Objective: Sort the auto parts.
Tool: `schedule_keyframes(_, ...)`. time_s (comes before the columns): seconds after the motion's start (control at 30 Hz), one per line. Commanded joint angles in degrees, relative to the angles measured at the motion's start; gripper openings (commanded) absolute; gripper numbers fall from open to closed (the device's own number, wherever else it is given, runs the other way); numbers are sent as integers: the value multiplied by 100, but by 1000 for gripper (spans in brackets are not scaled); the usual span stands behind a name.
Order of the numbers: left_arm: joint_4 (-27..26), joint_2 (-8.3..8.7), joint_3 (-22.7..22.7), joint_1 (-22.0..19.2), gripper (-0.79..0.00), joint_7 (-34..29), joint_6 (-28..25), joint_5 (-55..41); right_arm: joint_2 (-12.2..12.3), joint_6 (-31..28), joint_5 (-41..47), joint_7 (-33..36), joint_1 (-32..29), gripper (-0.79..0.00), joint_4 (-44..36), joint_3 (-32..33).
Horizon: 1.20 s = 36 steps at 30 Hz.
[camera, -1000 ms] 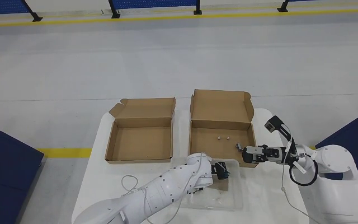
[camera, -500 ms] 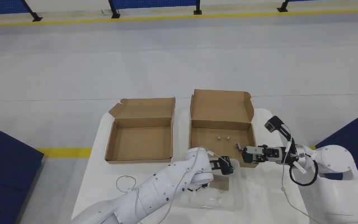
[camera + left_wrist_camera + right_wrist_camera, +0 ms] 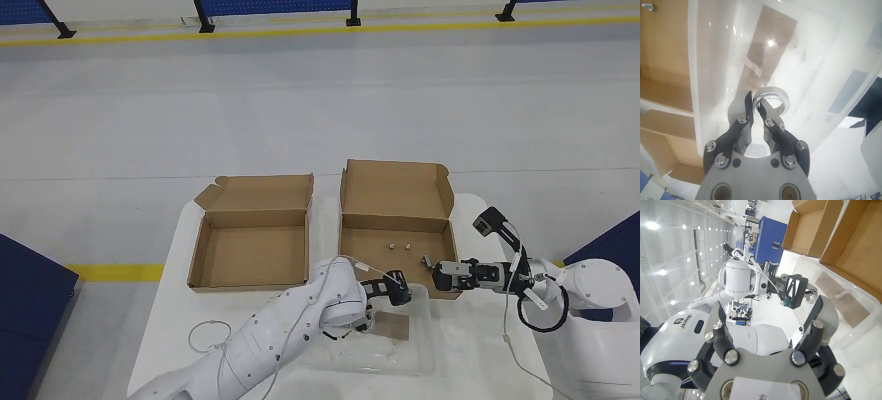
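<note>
We hold a ring (image 3: 786, 102) over the bin (image 3: 428, 340).
Our left gripper (image 3: 756, 106) pinches its rim, nearly closed, mid-frame; our right gripper (image 3: 427, 264) gapes empty beside the right-hand box (image 3: 345, 250) holding two small parts (image 3: 399, 243).

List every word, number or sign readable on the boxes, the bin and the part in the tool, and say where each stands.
Left cardboard box: none.
Right cardboard box: none.
Clear bin: none; the brown patch at its bottom is blank.
Metal ring in the left tool: none readable.
</note>
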Motion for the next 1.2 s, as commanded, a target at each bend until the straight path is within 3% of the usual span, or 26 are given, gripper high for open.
schedule_keyframes(0.0, -310, 142, -305, 228, -785, 256, -217, -24, 0, 0, 0, 0, 0, 0, 0, 0)
schedule_keyframes(0.23, -1670, 700, -1637, 1351, -785, 647, -1138, -68, 0, 0, 0, 0, 0, 0, 0, 0)
schedule_keyframes(0.43, -2436, 1069, -2353, 2009, -785, 1337, -1828, -150, 0, 0, 0, 0, 0, 0, 0, 0)
schedule_keyframes(0.7, -2451, 1087, -2404, 2053, -785, 1472, -1774, -139, 0, 0, 0, 0, 0, 0, 0, 0)
schedule_keyframes(0.8, -2323, 1150, -2783, 2201, -785, 2346, -2053, -463, 0, 0, 0, 0, 0, 0, 0, 0)
schedule_keyframes(1.0, -2074, 1333, -3640, 2555, -785, 3908, -3318, -865, 0, 0, 0, 0, 0, 0, 0, 0)
schedule_keyframes(1.17, -2172, 1513, -3622, 2598, -785, 4917, -3318, -1042, 0, 0, 0, 0, 0, 0, 0, 0)
